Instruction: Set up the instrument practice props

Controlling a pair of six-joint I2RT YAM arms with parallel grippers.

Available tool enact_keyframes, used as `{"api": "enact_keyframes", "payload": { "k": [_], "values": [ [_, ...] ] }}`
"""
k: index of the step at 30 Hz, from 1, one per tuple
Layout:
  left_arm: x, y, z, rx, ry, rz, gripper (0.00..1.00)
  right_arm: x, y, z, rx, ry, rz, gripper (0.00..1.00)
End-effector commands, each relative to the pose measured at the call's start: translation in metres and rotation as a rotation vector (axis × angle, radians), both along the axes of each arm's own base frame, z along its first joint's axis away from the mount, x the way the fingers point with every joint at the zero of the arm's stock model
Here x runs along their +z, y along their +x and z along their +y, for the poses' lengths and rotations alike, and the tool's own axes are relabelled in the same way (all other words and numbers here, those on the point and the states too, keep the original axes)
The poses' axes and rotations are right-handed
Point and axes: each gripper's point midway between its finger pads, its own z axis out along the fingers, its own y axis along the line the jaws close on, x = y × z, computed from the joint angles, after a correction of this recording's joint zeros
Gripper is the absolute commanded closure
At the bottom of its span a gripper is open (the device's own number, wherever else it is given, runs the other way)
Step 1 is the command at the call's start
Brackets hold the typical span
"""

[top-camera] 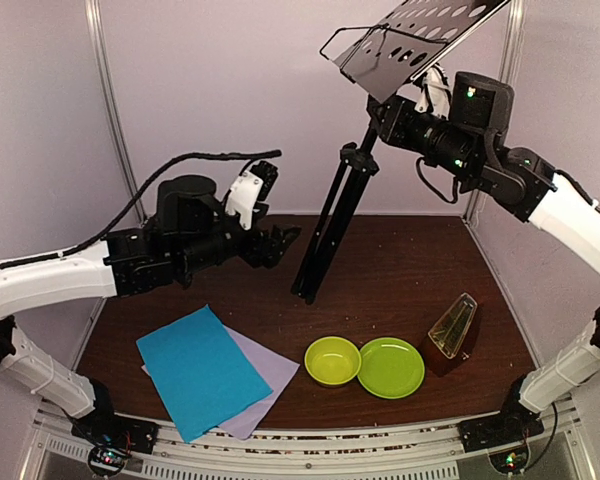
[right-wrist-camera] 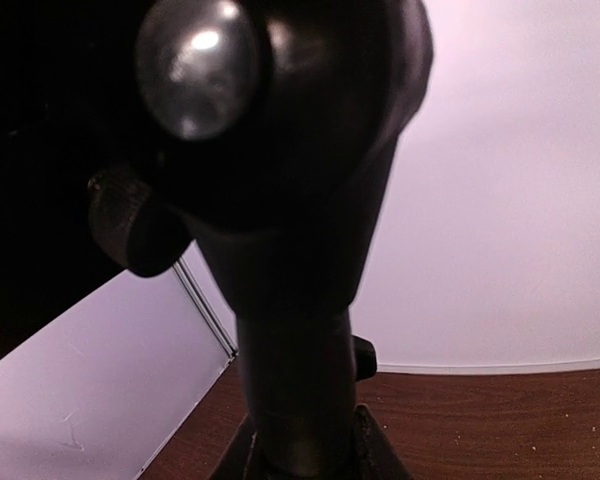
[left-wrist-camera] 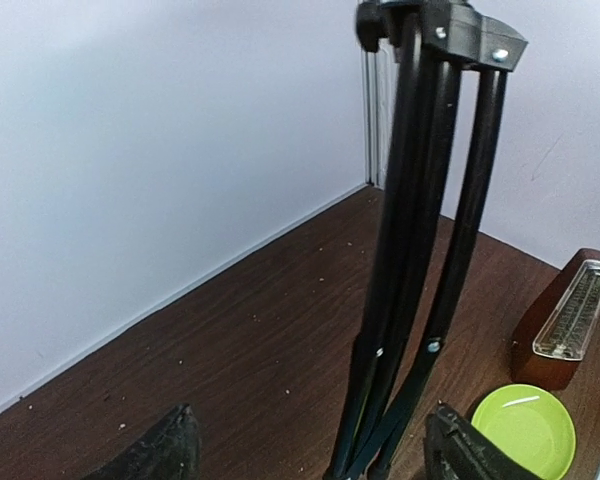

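Observation:
The black music stand [top-camera: 420, 35] tilts over the back of the table, its tripod legs [top-camera: 325, 235] folded together, feet off the wood. My right gripper [top-camera: 383, 108] is shut on the stand's pole just under the tray; in the right wrist view the pole [right-wrist-camera: 300, 380] fills the gap between the fingers [right-wrist-camera: 380, 455]. My left gripper [top-camera: 280, 240] is open beside the legs. In the left wrist view the legs [left-wrist-camera: 405, 300] stand between its fingers [left-wrist-camera: 170, 450], nearer the right one, touching neither. Cyan sheet [top-camera: 205, 370] lies over the lilac sheet [top-camera: 270, 372]. The brown metronome [top-camera: 453, 328] stands front right.
A lime-green bowl [top-camera: 332, 360] and a lime-green plate [top-camera: 391, 367] sit side by side near the front edge, left of the metronome [left-wrist-camera: 565, 320]. White walls close the back and both sides. A black cable loops above the left arm.

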Motion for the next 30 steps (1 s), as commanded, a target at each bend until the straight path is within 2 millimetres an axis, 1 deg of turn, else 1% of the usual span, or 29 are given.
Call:
{"api": "enact_keyframes", "payload": {
  "k": [1,3,5,9,12,16,20,21,26,30],
  "values": [
    [0.032,0.007,-0.025,0.011,-0.012,-0.111,0.23,0.114,-0.043,-0.047,-0.004,0.360,-0.262,1.00],
    [0.032,0.008,-0.037,-0.004,0.004,-0.123,0.24,0.113,-0.042,-0.044,-0.002,0.361,-0.260,1.00],
    [0.031,0.011,-0.047,-0.006,0.012,-0.124,0.28,0.112,-0.042,-0.043,-0.001,0.363,-0.261,1.00],
    [0.026,0.024,-0.056,0.037,0.048,-0.128,0.33,0.111,-0.043,-0.043,-0.005,0.373,-0.258,1.00],
    [0.022,0.038,-0.056,0.108,0.095,-0.131,0.37,0.111,-0.044,-0.044,-0.005,0.385,-0.254,1.00],
    [0.014,0.050,-0.058,0.167,0.146,-0.127,0.42,0.109,-0.043,-0.047,-0.016,0.400,-0.242,1.00],
    [0.011,0.062,-0.051,0.263,0.181,-0.125,0.50,0.106,-0.042,-0.047,-0.016,0.409,-0.226,1.00],
    [0.010,0.064,-0.049,0.283,0.187,-0.125,0.52,0.106,-0.042,-0.047,-0.017,0.410,-0.222,1.00],
    [0.007,0.068,-0.051,0.299,0.208,-0.136,0.54,0.104,-0.042,-0.046,-0.015,0.413,-0.213,1.00],
    [0.007,0.068,-0.055,0.274,0.231,-0.152,0.65,0.105,-0.041,-0.047,-0.021,0.400,-0.213,1.00]
  ]
}}
